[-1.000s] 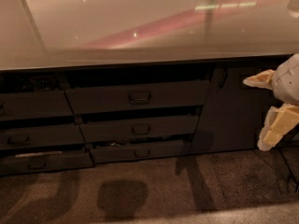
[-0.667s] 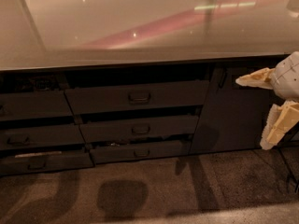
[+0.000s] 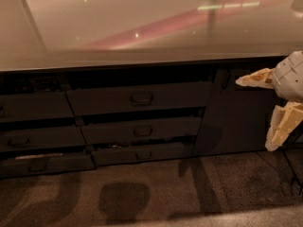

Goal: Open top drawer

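Movement over the last second has been small: my claw (image 3: 256, 113), out at the 3 o'clock edge of the view, has turned a little, its upper finger (image 3: 255, 78) swinging toward 9 o'clock while the lower finger (image 3: 282, 126) has barely shifted. It is open and holds nothing, hanging in front of the tall cabinet door (image 3: 232, 112). The top drawer (image 3: 104, 100) sits just under the lip of the surface (image 3: 142, 37), well off toward 9 o'clock from the claw, and its loop handle (image 3: 141, 98) is untouched. Below it, at 6 o'clock, lie the shorter drawers (image 3: 142, 131). I judge this as readying to grasp: the pull itself is not begun, and I must travel toward 9 o'clock and line the open fingers up around that handle.
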Available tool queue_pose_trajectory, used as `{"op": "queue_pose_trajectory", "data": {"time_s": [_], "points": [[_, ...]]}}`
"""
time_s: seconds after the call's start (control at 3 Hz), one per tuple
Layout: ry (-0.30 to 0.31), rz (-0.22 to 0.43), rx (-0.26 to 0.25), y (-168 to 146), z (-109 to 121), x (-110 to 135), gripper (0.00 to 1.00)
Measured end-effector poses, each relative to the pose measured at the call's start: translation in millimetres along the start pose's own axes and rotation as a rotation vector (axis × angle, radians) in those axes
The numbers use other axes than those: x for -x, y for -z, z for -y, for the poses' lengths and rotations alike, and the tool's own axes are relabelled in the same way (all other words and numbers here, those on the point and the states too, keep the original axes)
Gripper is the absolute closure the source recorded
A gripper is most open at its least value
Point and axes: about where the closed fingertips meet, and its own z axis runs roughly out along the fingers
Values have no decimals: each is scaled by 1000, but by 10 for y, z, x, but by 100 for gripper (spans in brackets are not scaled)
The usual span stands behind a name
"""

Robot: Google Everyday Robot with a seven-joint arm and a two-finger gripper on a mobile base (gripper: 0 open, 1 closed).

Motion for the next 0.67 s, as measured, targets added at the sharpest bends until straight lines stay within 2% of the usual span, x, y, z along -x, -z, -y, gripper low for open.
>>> {"op": "queue_pose_trajectory", "data": {"time_s": [0.33, 0.67], "points": [[100, -40, 46, -7, 24, 5, 0], [160, -68, 75, 2, 61, -10, 0]]}}
